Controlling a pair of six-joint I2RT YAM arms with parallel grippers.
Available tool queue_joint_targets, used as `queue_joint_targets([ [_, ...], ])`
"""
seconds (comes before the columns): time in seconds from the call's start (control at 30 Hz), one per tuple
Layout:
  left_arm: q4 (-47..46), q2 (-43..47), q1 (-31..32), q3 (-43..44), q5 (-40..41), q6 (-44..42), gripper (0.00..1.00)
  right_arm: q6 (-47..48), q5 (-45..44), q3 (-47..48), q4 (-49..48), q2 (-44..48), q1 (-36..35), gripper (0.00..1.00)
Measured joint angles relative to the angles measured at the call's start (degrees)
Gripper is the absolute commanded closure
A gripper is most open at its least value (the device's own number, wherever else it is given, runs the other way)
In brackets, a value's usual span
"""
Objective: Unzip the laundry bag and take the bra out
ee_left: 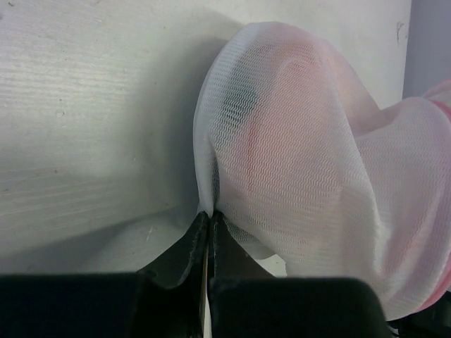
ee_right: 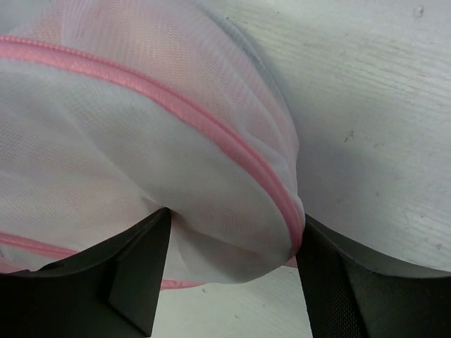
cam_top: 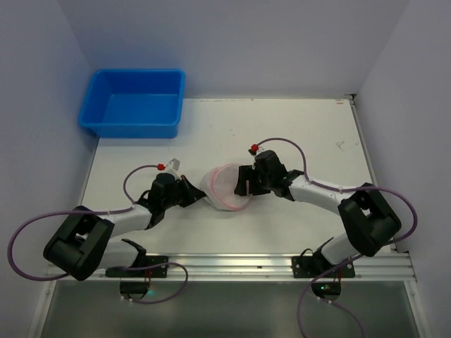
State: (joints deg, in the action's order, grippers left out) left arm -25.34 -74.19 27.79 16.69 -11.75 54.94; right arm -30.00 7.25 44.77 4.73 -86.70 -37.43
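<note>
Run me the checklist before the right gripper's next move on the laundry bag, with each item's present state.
1. Left gripper anchoring the laundry bag: ok, jaws shut on a fold of mesh.
2. Right gripper ready to close: ok, jaws open and straddling the bag's edge.
3. Zipper within the right gripper's span: ok, the pink band runs down to its right-hand finger.
4. Zipper pull located: cannot tell, none shows in any view.
5. Zipper undone: not ok, the visible stretch is closed.
6. Blue tub out of the arms' way: ok, at the far left corner.
</note>
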Motion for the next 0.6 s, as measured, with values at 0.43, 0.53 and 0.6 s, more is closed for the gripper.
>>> queue_joint_targets([
  [0.43, 7.50, 11.96, 0.11, -1.46, 7.34, -1.22, 1.00, -0.46, -8.61, -4.61, 5.18, 22.21, 7.17, 0.28],
  [0.53, 9.14, 14.14, 0.15, -1.46, 8.39, -2.45, 1.00, -0.90, -10.23, -4.42, 6.86, 25.99, 6.12, 0.27],
  [0.6, 10.27, 15.39, 0.44, -1.44, 9.14, -3.39, 1.00, -1.49, -10.88, -3.34, 7.87, 27.06, 3.67, 0.27],
])
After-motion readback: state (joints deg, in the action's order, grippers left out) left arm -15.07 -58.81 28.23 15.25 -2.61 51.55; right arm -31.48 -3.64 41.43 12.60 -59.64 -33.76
